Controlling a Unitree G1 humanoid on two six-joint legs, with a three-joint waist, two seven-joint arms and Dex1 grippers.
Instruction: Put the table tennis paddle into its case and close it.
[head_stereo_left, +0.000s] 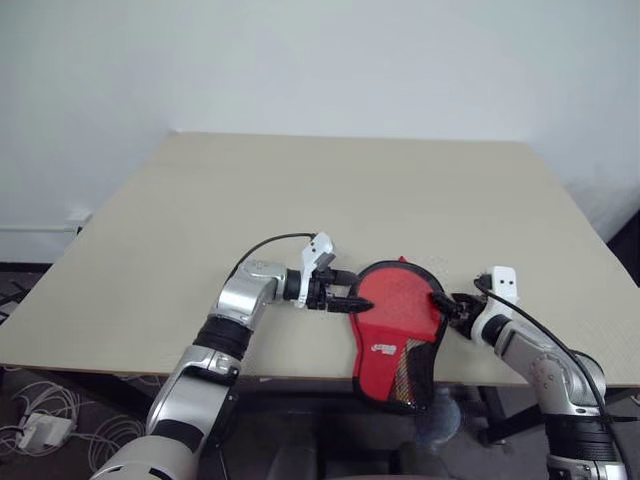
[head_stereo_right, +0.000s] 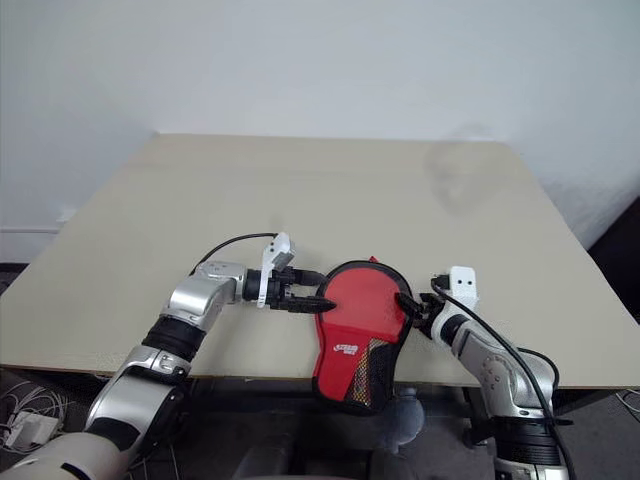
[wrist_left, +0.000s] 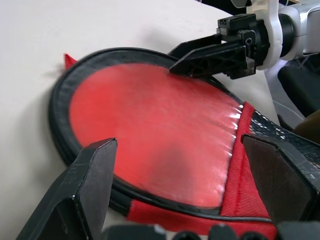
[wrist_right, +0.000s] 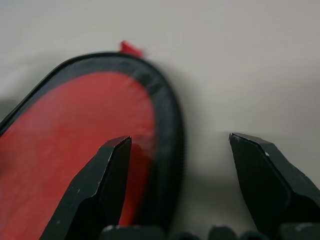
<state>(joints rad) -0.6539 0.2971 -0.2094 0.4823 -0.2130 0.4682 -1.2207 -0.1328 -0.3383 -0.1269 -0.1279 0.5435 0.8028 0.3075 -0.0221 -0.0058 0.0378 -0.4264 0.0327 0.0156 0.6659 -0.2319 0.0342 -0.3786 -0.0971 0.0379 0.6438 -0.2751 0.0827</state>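
Beige table (head_stereo_left: 300, 200), red case (head_stereo_left: 397, 330) lying at its near edge, narrow mesh end overhanging, left gripper (head_stereo_left: 350, 302) at the case's left rim with fingers apart, right gripper (head_stereo_left: 445, 305) at its right rim, fingers spread astride the black edging

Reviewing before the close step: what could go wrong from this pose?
1. The case overhangs the table's near edge; a push from either side may tip it off.
2. The left gripper and right gripper flank it, open, holding nothing, so it can slide.
3. Zipper position can't be seen; closing may snag.
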